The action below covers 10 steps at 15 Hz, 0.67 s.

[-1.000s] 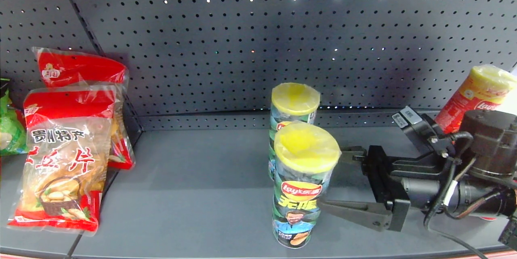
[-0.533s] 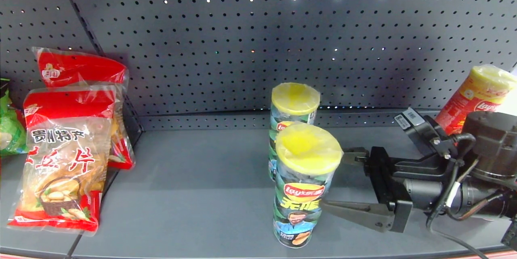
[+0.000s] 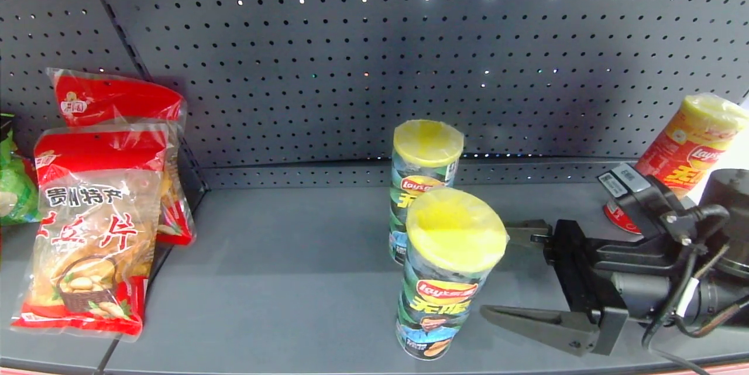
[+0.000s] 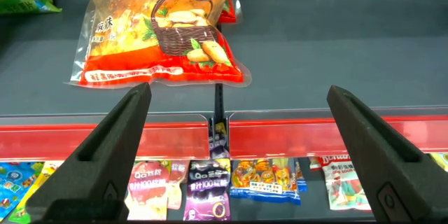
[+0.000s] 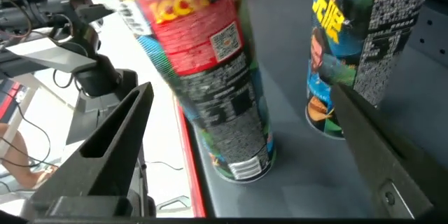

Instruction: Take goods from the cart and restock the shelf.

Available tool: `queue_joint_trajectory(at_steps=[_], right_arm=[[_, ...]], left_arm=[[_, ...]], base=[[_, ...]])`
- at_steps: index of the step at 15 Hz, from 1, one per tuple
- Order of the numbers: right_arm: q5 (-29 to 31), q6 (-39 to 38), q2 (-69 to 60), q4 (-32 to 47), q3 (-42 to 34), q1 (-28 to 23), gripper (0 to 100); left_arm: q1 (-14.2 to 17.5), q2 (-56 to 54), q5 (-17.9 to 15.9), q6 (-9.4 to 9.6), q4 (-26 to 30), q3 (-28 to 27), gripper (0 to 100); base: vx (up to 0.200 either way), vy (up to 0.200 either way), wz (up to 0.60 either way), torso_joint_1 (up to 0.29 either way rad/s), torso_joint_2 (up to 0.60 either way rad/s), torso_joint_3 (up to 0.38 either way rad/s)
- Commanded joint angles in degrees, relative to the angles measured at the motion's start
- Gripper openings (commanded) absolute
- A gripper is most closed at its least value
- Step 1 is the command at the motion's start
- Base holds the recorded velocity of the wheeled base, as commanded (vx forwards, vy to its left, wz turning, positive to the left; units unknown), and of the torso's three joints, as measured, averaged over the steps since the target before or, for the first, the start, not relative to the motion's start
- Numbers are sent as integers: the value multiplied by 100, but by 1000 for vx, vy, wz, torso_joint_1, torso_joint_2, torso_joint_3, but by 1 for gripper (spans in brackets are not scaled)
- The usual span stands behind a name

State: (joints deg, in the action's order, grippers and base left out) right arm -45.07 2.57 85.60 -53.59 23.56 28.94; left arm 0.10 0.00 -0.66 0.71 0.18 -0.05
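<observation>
With the right claw (image 3: 496,269) spread wide and empty just beside the front can (image 3: 445,281), that can could be clipped by a finger and toppled onto the rear can (image 3: 425,188).

On the shelf (image 3: 292,281) we found two cans near the middle, the front can (image 3: 447,269) just before the rear can (image 3: 424,170). A third can (image 3: 693,141) stood at the far right, close to the back panel (image 3: 351,71). Our right gripper (image 3: 496,269) lay just right of the front can, jaws spread. At the left, a front bag (image 3: 88,246) stood before a rear bag (image 3: 117,100). Our left gripper (image 4: 239,89), jaws wide, hung before the shelf edge, facing the front bag.
</observation>
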Motion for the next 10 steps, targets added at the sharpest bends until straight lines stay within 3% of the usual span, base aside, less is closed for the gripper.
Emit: queue_joint_trajectory(at_steps=[1,7,10], right_arm=[[7,-2,-360,-2,-142,-99,100],[121,-29,-2065,42,-713,-758,100],[165,-20,-3085,77,-1056,-1875,100]], left_arm=[[-1,9,-4,0,-1,5,100],[-1,9,4,0,-1,-4,100],[-1,9,4,0,-1,5,100]], base=[[0,0,0,0,0,0],[0,0,0,0,0,0],[0,0,0,0,0,0]])
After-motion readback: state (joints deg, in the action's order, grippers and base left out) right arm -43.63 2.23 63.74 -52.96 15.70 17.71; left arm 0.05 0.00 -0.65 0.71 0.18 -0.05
